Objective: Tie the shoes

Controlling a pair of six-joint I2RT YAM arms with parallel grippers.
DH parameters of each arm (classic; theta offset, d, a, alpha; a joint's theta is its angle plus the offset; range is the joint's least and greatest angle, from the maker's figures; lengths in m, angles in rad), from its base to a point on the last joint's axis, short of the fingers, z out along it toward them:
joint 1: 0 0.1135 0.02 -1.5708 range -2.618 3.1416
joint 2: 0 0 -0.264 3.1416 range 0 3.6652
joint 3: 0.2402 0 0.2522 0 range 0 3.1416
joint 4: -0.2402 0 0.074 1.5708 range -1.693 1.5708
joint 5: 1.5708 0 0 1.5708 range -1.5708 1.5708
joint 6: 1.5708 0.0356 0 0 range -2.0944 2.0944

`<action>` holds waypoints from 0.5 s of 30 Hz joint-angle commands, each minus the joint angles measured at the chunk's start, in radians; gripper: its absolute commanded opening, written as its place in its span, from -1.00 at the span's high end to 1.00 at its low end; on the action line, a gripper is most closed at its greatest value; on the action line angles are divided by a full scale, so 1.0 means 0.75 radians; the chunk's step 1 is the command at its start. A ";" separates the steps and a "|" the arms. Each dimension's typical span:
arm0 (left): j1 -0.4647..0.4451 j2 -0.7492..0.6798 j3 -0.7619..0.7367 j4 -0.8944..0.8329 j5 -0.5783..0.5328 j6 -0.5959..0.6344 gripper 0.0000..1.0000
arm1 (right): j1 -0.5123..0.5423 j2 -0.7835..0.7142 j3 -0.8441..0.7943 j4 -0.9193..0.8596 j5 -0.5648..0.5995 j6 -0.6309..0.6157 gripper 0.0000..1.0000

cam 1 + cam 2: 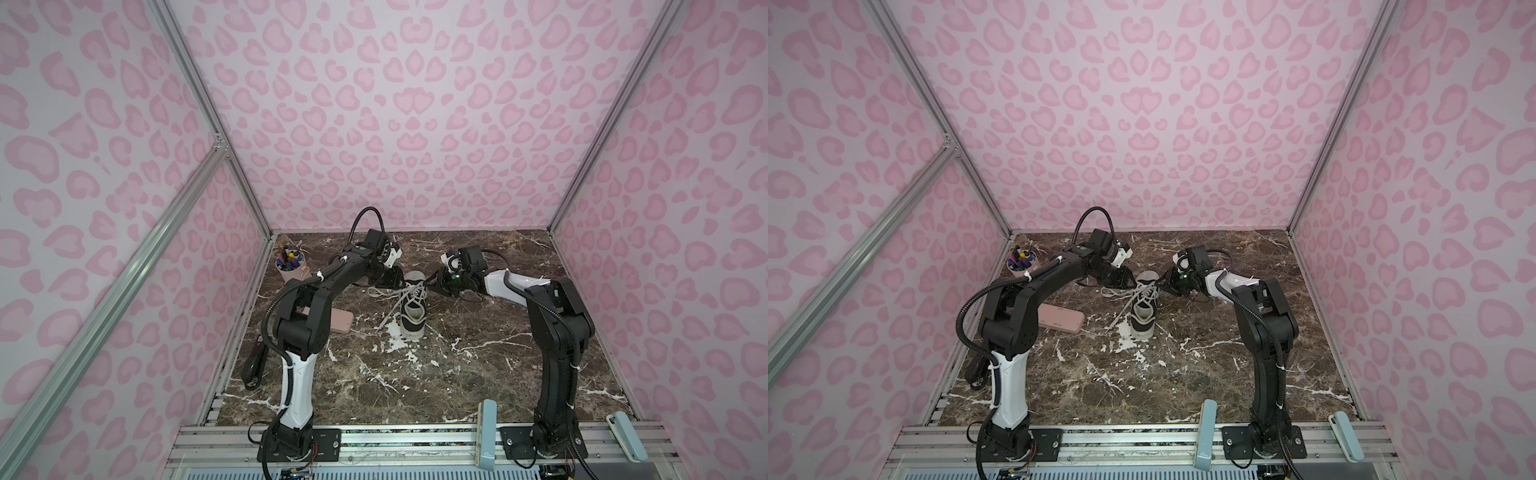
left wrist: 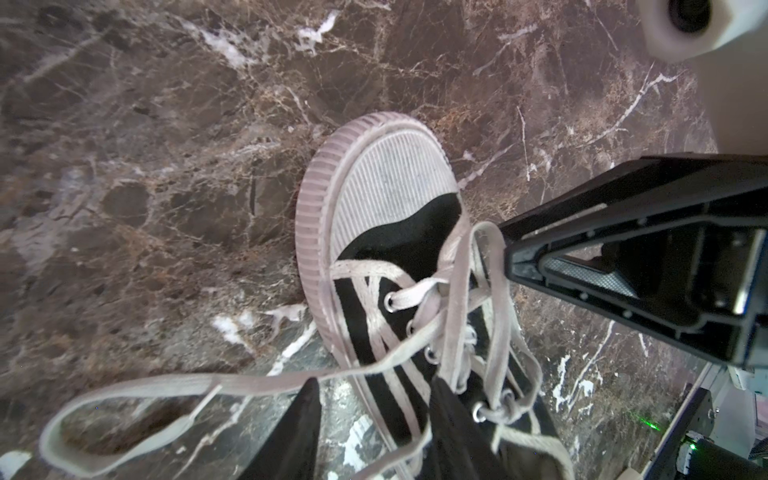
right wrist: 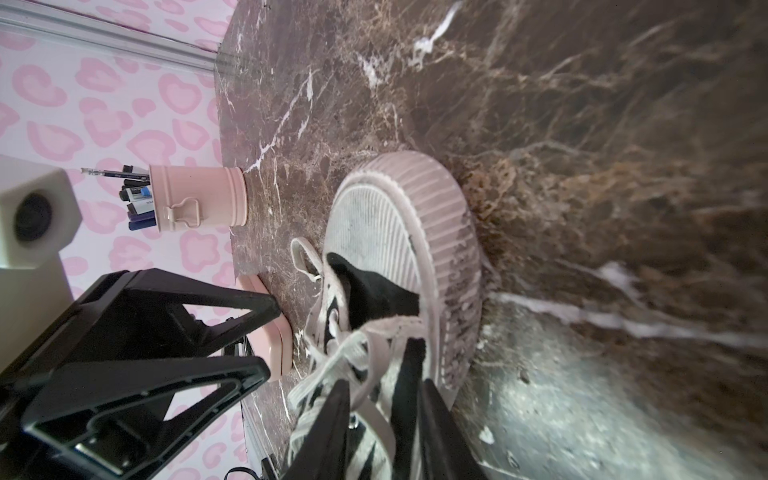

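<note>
The small black canvas sneaker with white rubber toe cap (image 1: pixel 413 305) stands near the table centre, toe at 12 o'clock and heel at 6. Its long white flat laces (image 2: pixel 232 380) lie slack, trailing toward 8 and 9 o'clock; no bow is visible.

The left gripper (image 2: pixel 374 399) sits at the shoe's 10 o'clock, fingers moderately apart astride the lacing. The right gripper (image 3: pixel 384 386), at 2 o'clock, shows a narrow gap with one strand between the fingers; no firm pinch is evident.

Judged step: early knot formation. The next move calls for one free end per gripper, then opposed tension.

Surface: dark brown, white-veined marble tabletop (image 1: pixel 478 365). Enclosure: pink heart-print walls (image 1: pixel 415 124) on aluminium framing (image 1: pixel 200 95).
</note>
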 commanded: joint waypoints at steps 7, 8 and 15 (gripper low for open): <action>0.007 0.012 -0.007 -0.005 -0.013 0.032 0.05 | -0.001 -0.012 0.019 -0.075 0.042 -0.063 0.33; 0.008 0.015 -0.009 -0.004 -0.012 0.033 0.04 | -0.001 -0.018 0.017 -0.080 0.043 -0.065 0.33; 0.015 0.009 -0.074 0.055 0.026 0.047 0.03 | -0.001 -0.048 0.016 -0.101 0.039 -0.079 0.33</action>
